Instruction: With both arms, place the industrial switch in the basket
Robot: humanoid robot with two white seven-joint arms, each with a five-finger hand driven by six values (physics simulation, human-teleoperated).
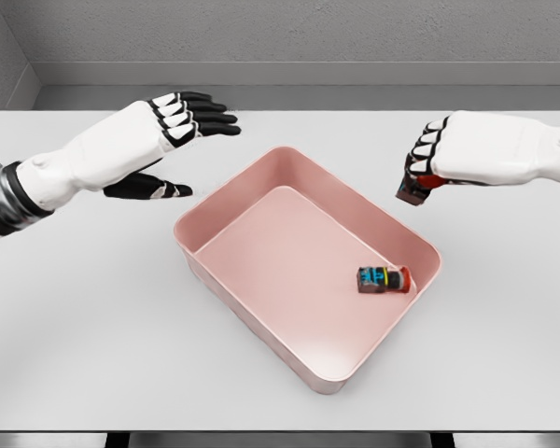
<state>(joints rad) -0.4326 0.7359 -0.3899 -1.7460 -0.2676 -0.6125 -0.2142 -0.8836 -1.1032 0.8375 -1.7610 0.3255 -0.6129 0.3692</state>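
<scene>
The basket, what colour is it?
The basket is pink, plain with no pattern, seen in the head view.

Not seeing any readable text, labels or numbers anywhere here. The switch [384,279] lying in the basket [226,213] is showing coloured bands, but they're too blurry to read.

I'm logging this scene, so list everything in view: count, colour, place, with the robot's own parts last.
basket: one, pink, mid-table, set at an angle.
industrial switch: one in the basket, dark with a red end, on its side by the right wall.
second switch: one, dark and red, in the right hand.
table: one, white.
left hand: one, white and black, open, above the table left of the basket.
right hand: one, curled around the second switch, right of the basket.
</scene>
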